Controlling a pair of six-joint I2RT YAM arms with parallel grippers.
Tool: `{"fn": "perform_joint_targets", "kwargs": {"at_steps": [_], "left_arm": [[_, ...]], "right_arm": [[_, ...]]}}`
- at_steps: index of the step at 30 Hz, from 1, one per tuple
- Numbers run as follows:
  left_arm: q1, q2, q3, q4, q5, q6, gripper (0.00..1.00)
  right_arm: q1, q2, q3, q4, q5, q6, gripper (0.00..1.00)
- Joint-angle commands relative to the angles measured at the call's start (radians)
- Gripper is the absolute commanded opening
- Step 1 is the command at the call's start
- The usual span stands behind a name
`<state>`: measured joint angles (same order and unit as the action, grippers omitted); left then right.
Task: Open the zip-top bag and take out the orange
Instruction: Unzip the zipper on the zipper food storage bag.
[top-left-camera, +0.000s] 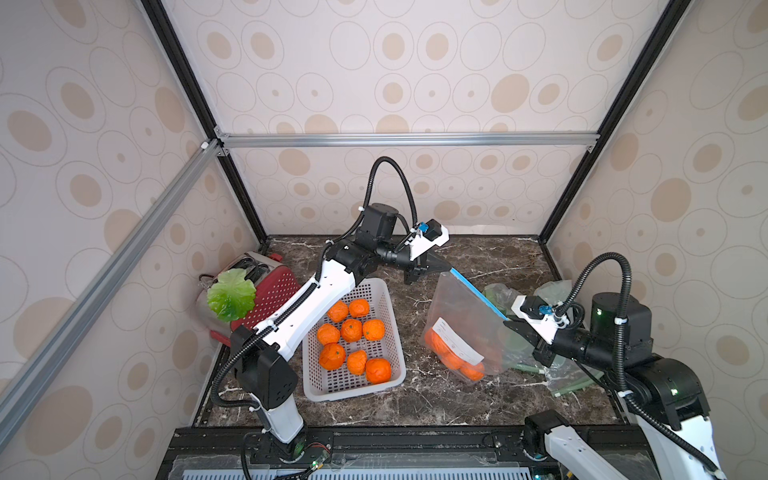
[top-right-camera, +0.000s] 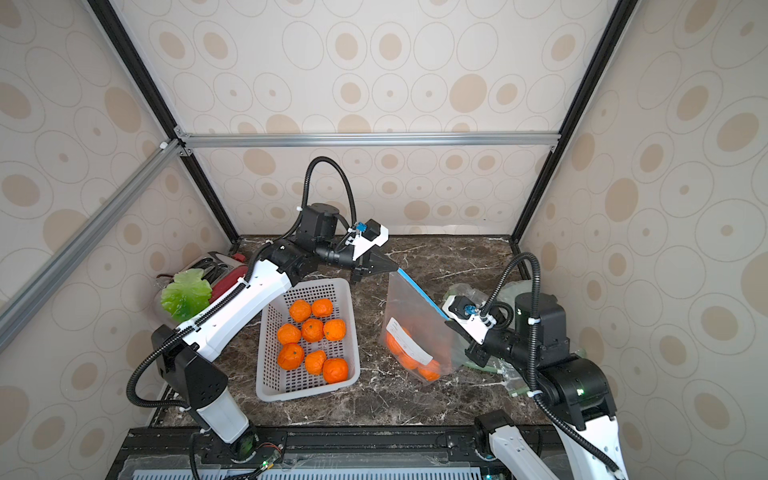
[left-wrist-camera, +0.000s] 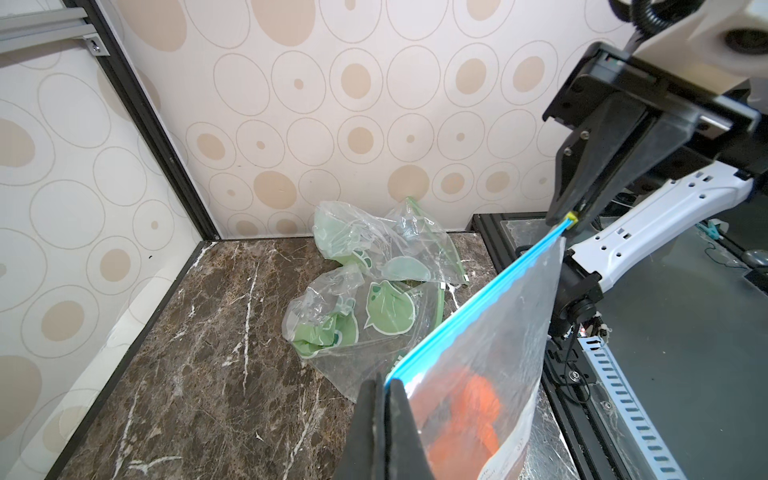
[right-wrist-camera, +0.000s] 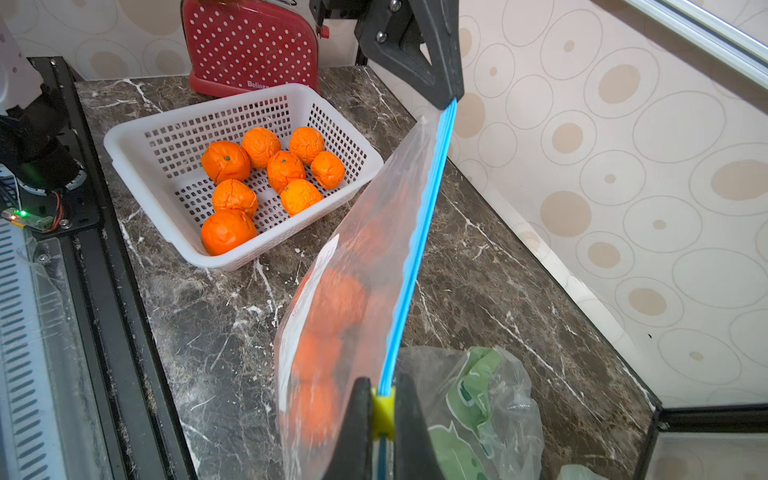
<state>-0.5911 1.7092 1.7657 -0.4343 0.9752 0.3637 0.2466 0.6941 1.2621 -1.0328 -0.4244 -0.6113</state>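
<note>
A clear zip-top bag (top-left-camera: 461, 316) (top-right-camera: 411, 316) hangs above the marble table, stretched between my two grippers. Several oranges (top-left-camera: 453, 357) (right-wrist-camera: 332, 307) sag in its lower end behind a white label. The blue zip strip (right-wrist-camera: 419, 249) (left-wrist-camera: 478, 303) runs taut and looks closed along its whole length. My left gripper (top-left-camera: 448, 268) (left-wrist-camera: 384, 380) is shut on the strip's far corner. At the near end, my right gripper (top-left-camera: 508, 322) (right-wrist-camera: 382, 392) is shut on the yellow slider (right-wrist-camera: 383, 409) (left-wrist-camera: 573, 216).
A white mesh basket (top-left-camera: 353, 388) left of the bag holds several loose oranges (top-left-camera: 351, 330). A red toaster (top-left-camera: 274, 291) with a green lettuce leaf (top-left-camera: 230, 295) stands at the far left. Crumpled green-printed plastic bags (top-left-camera: 552, 291) (left-wrist-camera: 374, 282) lie under my right arm.
</note>
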Motion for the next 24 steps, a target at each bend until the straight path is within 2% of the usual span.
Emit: {"fn": "perform_joint_targets", "kwargs": {"at_steps": [1, 9, 24], "left_arm": [[0.094, -0.01, 0.035, 0.062, -0.158, 0.005, 0.0], [0.099, -0.003, 0.039, 0.053, -0.12, 0.003, 0.0], [0.101, -0.011, 0.019, 0.037, -0.123, 0.021, 0.0]], "right_arm": [[-0.003, -0.043, 0.046, -0.227, 0.073, -0.012, 0.0], [0.0, -0.094, 0.065, -0.303, 0.112, -0.015, 0.0], [0.002, -0.124, 0.033, -0.313, 0.127, -0.018, 0.0]]}}
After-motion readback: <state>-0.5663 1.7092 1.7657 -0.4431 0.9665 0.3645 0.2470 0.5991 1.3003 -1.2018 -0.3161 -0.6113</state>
